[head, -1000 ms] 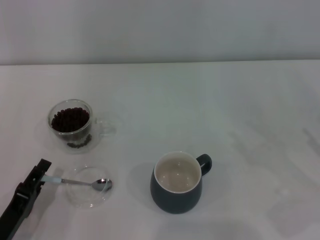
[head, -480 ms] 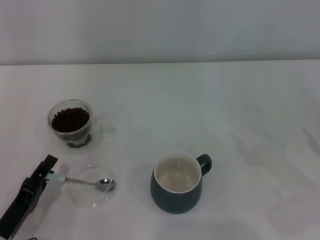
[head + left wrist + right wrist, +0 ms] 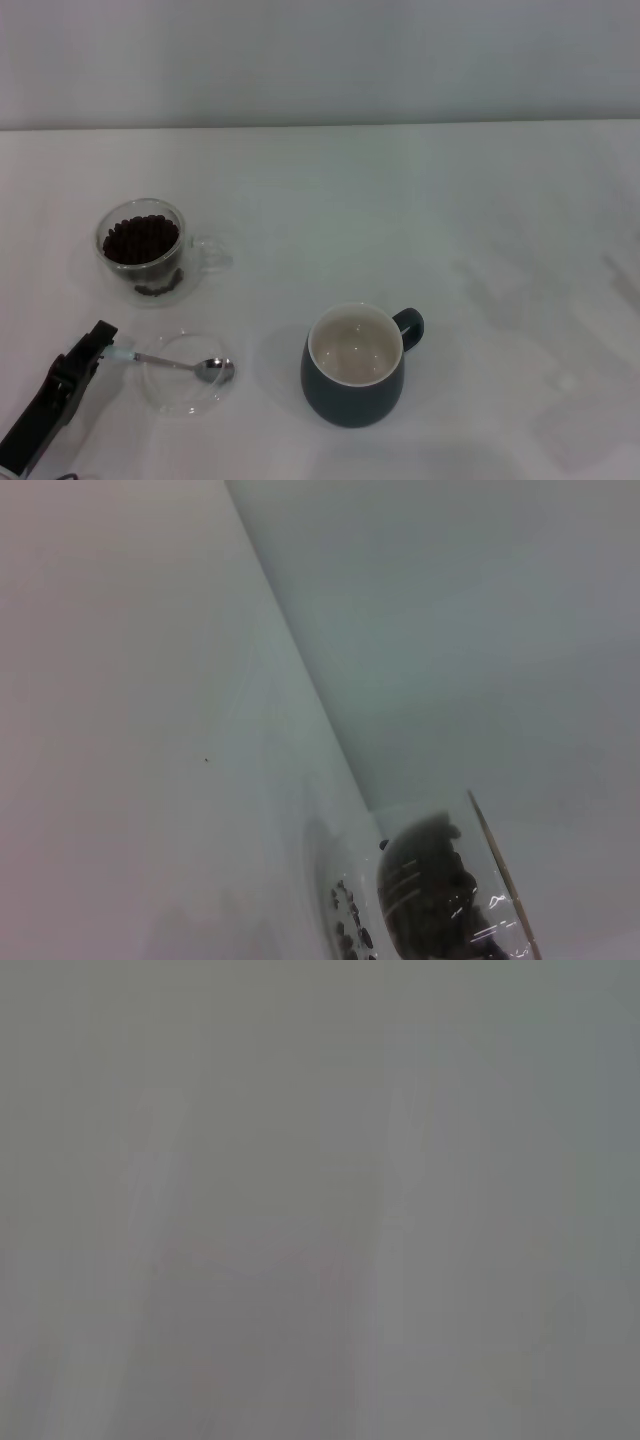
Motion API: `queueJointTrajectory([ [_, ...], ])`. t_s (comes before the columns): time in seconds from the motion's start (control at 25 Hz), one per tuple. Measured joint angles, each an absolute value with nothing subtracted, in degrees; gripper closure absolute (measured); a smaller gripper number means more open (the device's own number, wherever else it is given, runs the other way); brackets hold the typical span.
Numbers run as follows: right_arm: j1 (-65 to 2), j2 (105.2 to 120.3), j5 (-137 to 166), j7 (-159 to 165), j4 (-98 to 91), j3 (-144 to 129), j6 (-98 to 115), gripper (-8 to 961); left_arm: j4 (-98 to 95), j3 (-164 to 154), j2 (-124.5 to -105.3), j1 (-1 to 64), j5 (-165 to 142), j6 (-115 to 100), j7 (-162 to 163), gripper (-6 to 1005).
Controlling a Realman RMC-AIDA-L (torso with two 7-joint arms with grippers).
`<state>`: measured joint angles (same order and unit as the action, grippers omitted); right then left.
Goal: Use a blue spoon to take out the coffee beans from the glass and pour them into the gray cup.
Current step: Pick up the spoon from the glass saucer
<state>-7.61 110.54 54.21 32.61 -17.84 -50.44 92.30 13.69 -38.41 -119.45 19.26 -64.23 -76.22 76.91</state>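
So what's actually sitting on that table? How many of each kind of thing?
Cups: 2, the glass holding coffee beans and the gray cup.
Dishes: 1, a clear glass dish.
Spoons: 1, the blue spoon, its handle at the left tool.
Total: 4 items, counting the beans as the glass's contents.

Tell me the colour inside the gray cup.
Cream-white inside the gray cup, dark blue-grey outside; the head view shows it best.

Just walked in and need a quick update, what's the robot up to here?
The left gripper is closing on the spoon's handle end, with the bowl over a shallow glass dish. The beans are all in the glass, and the gray cup is empty. The right arm isn't in view.
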Motion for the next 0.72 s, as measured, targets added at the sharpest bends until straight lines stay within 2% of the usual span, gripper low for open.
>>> queueJointTrajectory([
  [0.2, -7.9, 110.57, 54.4, 32.6, -17.8, -50.4, 92.1, 336, 13.2, -38.4, -119.44, 19.1, -64.2, -76.1, 76.9, 760],
  [0.4, -8.2, 110.61, 54.3, 32.4, -17.8, -50.4, 92.0, 336, 13.0, -38.2, -119.46, 19.0, -63.9, -76.1, 76.8, 832],
  [0.72, -8.3, 110.73, 54.1, 32.1, -17.8, -50.4, 91.8, 336, 11.8, -38.1, -119.30, 18.7, -63.7, -76.3, 76.9, 862],
])
